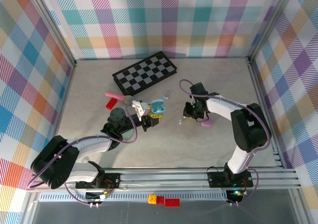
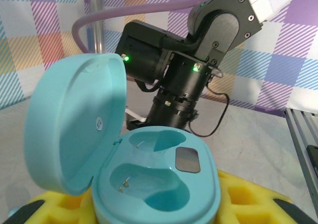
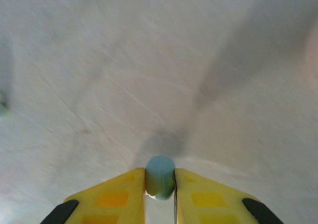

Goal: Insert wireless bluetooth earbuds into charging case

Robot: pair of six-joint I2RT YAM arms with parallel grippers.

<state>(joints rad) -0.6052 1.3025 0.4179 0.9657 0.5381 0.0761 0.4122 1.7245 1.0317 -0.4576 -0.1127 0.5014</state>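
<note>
From above, the left gripper (image 1: pixel 149 118) is clamped on the open teal charging case (image 1: pixel 158 105) near the middle of the counter (image 1: pixel 149 149), in front of the checkerboard (image 1: pixel 144 74). The right gripper (image 1: pixel 191 115) sits low to the case's right, apart from it, with a lilac case (image 1: pixel 206 123) just beside it.

The left wrist view shows the charging case between yellow fingers (image 2: pixel 258 206). Its lid (image 2: pixel 74 129) is tipped back to the left and both wells are empty.

In the right wrist view the jaws are pinched shut on a pale blue earbud (image 3: pixel 160 177), close over the bare counter.

The step in hand looks like picking up a bud. It must still travel left to the case, line up over a well and go down.
</note>
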